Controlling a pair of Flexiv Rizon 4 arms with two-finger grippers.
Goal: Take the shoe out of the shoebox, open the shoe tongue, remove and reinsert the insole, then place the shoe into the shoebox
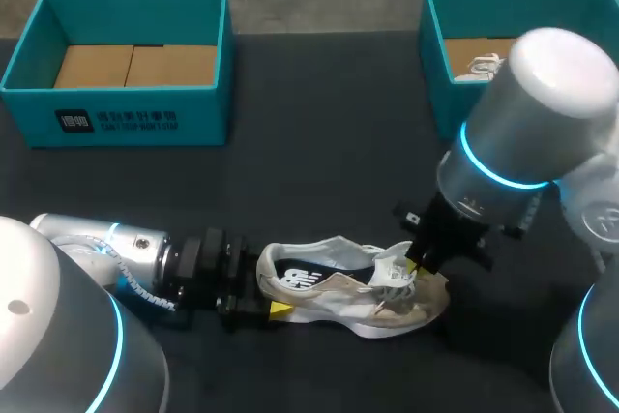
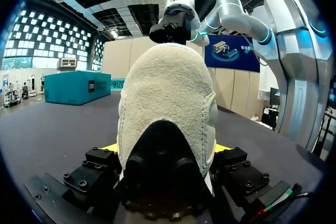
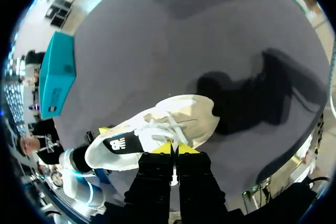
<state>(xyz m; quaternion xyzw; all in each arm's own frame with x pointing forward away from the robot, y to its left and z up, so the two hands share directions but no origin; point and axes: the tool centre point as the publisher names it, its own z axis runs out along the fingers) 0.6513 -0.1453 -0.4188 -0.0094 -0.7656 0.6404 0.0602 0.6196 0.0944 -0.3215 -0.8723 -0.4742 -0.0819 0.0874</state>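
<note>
The shoe is seen out of its box, standing upright on the dark table near the front edge, heel to the left and toe to the right. Its heel is clamped from both sides by the left gripper, which is laid low along the table; in the left wrist view the heel is seen filling the space between the two yellow tips. The right gripper is brought down from above onto the lace area, and its tips are drawn almost together, only a thin slit being left between them, apparently on a thin fold of the tongue. How much material is pinched is hidden by the fingers. The step in hand is therefore judged to be the opening of the tongue, with the shoe steadied at the heel. The insole can be made out inside the shoe and is taken to be not yet removed. For the next move, the tongue would need to be drawn up and toward the toe while the heel is held firm, so that the mouth is widened enough for the insole to be reached. An empty teal shoebox stands at the far left, well apart from the shoe, and a second teal box, with another shoe inside, stands at the far right.
</note>
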